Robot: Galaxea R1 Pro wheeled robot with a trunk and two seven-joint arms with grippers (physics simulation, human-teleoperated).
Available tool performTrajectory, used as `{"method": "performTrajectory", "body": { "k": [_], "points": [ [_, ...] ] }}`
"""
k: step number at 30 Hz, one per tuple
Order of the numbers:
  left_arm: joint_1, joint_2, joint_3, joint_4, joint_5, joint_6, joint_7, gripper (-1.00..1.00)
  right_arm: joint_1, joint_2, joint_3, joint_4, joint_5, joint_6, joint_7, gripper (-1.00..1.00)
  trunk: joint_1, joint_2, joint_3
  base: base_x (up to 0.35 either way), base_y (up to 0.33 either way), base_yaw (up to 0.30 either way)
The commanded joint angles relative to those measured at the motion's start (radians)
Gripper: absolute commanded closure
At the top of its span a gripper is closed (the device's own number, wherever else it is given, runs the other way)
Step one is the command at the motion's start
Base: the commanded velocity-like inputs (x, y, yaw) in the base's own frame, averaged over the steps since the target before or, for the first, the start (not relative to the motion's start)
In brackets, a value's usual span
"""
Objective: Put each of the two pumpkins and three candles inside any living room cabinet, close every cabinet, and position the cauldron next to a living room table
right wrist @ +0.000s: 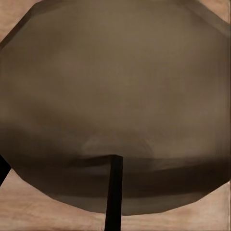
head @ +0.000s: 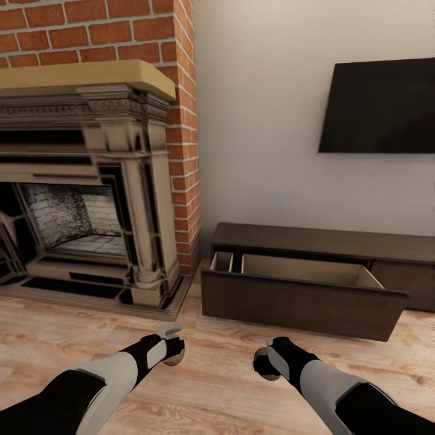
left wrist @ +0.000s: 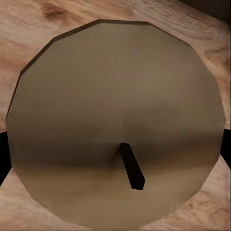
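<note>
Seen end-on, an olive-grey candle (left wrist: 115, 120) with a dark wick sits between the dark fingers (left wrist: 3, 159) of my left gripper (head: 173, 355), which is shut on it low over the plank floor. My right gripper (head: 266, 366) is shut on a second candle (right wrist: 115, 96) the same way. In the head view each candle shows as a small rounded shape under its wrist. Ahead and to the right stands the dark-brown cabinet (head: 326, 241), its wide drawer (head: 302, 299) pulled out. The pale interior part that shows holds nothing. The pumpkins, cauldron and table are out of view.
A brick fireplace (head: 90, 199) with an ornate surround fills the left, its hearth base reaching onto the floor. A black TV (head: 380, 106) hangs on the white wall above the cabinet. Light wood floor (head: 217, 338) lies between my arms and the drawer front.
</note>
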Motion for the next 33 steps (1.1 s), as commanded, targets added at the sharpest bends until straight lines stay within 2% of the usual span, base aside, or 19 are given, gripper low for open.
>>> {"method": "performTrajectory", "body": {
  "k": [1,5,16,33],
  "points": [
    [-0.001,-0.001,-0.009,0.002,0.009,0.002,0.003,1.0,0.0,0.0,0.007,-0.002,-0.01,0.004,-0.007,1.0,0.0,0.0,-0.001,0.0,-0.289,0.0],
    [-0.001,-0.002,-0.009,0.002,0.009,0.0,0.003,1.0,0.0,0.0,0.007,0.009,-0.011,0.003,-0.007,1.0,0.0,0.0,-0.001,0.0,-0.234,0.0],
    [-0.001,-0.003,-0.009,0.002,0.009,0.0,0.001,1.0,0.0,0.0,0.009,0.014,-0.014,0.003,-0.006,1.0,0.0,0.0,-0.001,0.0,-0.021,-0.007],
    [0.004,-0.013,-0.01,0.002,0.009,0.0,-0.002,1.0,0.0,0.0,0.006,0.014,-0.014,0.005,-0.007,1.0,0.0,0.0,-0.001,0.0,0.0,-0.272]
  ]
}}
